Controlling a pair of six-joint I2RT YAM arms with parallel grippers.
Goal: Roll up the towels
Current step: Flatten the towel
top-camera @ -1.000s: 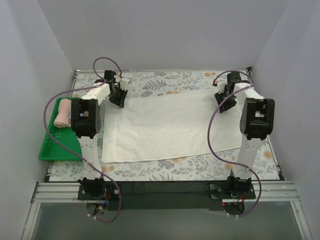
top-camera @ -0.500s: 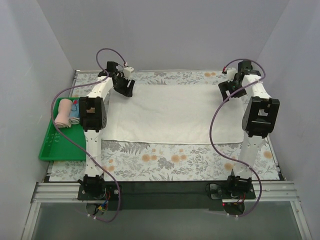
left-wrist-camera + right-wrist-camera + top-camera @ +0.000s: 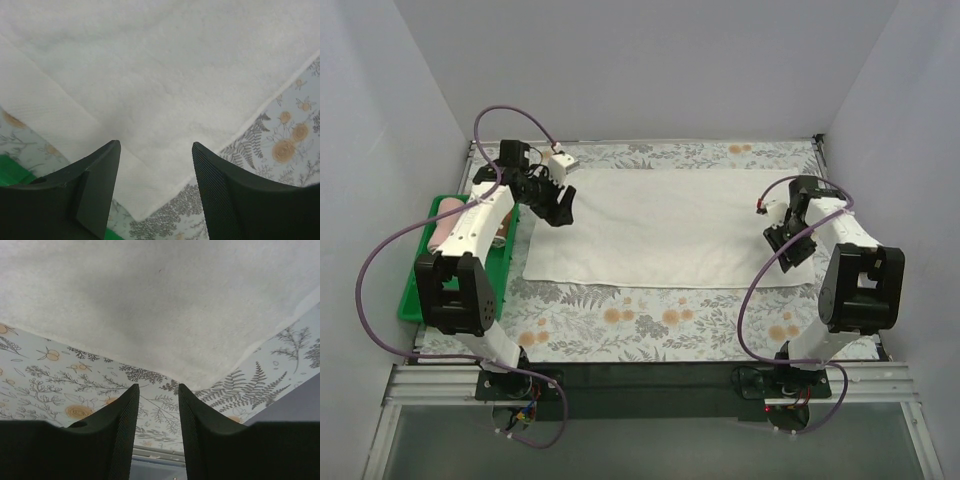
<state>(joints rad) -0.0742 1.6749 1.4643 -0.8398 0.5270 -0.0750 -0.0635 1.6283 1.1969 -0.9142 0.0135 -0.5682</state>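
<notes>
The left jaws are released: they stand wide apart and nothing is held between them. The cream-white towel (image 3: 660, 228) is spread flat on the desk (image 3: 650, 320), and most of it is seen ahead of these jaws. One corner of it lies under the gap between them and points back toward the wrist. Whether the jaw tips touch the cloth cannot be told. A small piece of the green tray (image 3: 9, 175) is seen beside the jaw at the left edge of the left wrist view.

The right jaws are also released, but only a narrow gap is left between them, and nothing is grasped. Another corner of the cream-white towel is found just ahead of their tips, a little toward the jaw on the right of the right wrist view. Under the gap itself only the flowered desk is seen.

The salmon-pink towel (image 3: 442, 228) is already rolled and is laid in the green tray, behind and outward of the left jaws. It is partly hidden by the left arm (image 3: 480, 215). From the right jaws it is well apart, with the whole cream-white towel between.
</notes>
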